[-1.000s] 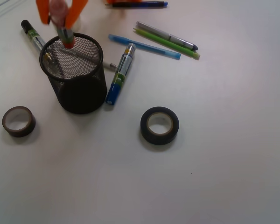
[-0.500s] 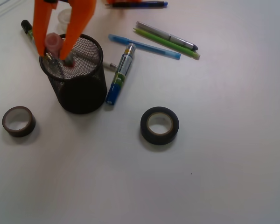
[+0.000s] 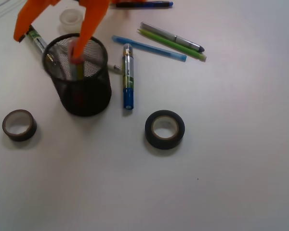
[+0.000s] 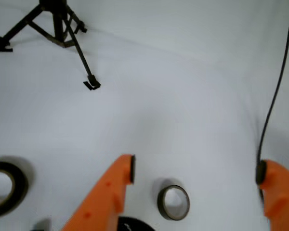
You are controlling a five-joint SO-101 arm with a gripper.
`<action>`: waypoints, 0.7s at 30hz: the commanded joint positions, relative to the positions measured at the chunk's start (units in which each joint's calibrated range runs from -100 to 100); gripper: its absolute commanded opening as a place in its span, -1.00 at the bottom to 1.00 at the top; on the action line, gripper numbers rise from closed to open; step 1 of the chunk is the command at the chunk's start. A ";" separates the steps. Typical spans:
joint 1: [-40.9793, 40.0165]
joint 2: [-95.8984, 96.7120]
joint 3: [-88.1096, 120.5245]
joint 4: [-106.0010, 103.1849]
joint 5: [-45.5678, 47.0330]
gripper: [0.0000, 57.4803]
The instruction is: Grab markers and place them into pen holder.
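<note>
My orange gripper hangs open over the black mesh pen holder, one finger at its far left, the other above its mouth. One marker stands tilted inside the holder, its pale end up by the right finger. The blue-capped marker lies on the table just right of the holder. Behind the holder lies the black-capped marker, partly hidden by my left finger. In the wrist view the gripper is wide apart with nothing between its pads.
Two dark tape rolls lie in front of the holder, a clear roll behind. Thin light-blue, green and silver pens lie at back right. The wrist view shows a tripod and a cable.
The gripper opened and let go of the marker, which dropped deeper into the holder. The blue-capped marker shifted right and turned nearly straight.
</note>
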 commanded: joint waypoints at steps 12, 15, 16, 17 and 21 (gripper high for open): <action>-6.23 -18.82 -6.80 55.67 -4.88 0.00; -11.01 -19.41 -1.73 55.06 -8.45 -0.01; -12.51 -19.41 -0.10 54.97 -9.72 -0.01; -14.08 -19.50 1.44 54.88 -10.99 -0.01; -19.61 -18.73 8.51 54.71 -15.24 -0.01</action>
